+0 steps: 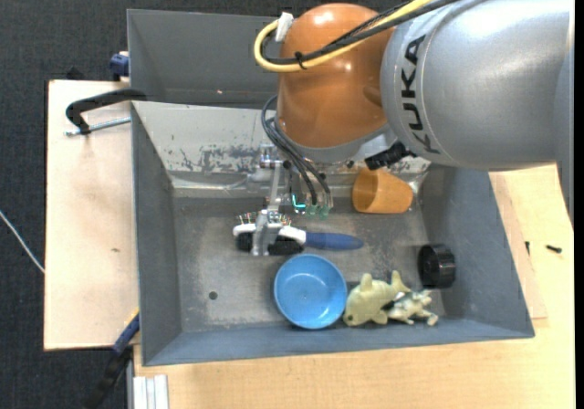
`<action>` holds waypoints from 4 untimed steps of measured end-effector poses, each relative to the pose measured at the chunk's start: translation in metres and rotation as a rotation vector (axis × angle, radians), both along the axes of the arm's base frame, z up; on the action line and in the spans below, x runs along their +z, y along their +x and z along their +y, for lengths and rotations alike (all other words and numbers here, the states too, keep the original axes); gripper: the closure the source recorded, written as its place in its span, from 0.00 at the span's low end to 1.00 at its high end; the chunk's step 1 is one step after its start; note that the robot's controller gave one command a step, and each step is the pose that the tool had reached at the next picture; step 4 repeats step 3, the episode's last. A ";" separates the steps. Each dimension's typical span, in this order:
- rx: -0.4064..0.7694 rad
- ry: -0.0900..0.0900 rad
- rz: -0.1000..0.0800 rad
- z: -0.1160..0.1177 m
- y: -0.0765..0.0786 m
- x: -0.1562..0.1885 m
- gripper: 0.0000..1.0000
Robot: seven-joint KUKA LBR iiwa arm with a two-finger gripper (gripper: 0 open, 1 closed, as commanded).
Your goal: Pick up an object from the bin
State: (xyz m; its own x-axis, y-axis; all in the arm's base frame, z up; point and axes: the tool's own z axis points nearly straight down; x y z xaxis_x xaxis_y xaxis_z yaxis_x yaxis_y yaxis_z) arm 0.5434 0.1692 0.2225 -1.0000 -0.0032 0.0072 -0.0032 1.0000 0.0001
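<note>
My gripper [270, 215] hangs low over the middle of the bin floor, its lower end close to the floor. Right at that end lies a small white-and-black thing [245, 234]; whether the gripper touches it I cannot tell. A blue stick-like thing [333, 241] lies just to the right of it, pointing right. A round blue bowl [310, 290] sits open side up a little nearer the front wall, below the gripper.
An orange cup [383, 192] lies on its side at the back right, under the arm. A black round cap [436, 265] sits at the right. Two pale yellow toy animals [370, 300] lie by the front wall, right of the bowl.
</note>
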 end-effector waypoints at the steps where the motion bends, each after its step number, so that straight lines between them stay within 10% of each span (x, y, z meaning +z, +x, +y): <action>1: -0.018 0.003 -0.014 -0.052 0.017 -0.151 0.00; 2: -0.017 0.005 -0.018 -0.051 0.018 -0.148 1.00; 3: -0.013 0.003 -0.020 -0.067 0.019 -0.010 1.00; 4: -0.013 0.003 -0.020 -0.067 0.019 -0.010 1.00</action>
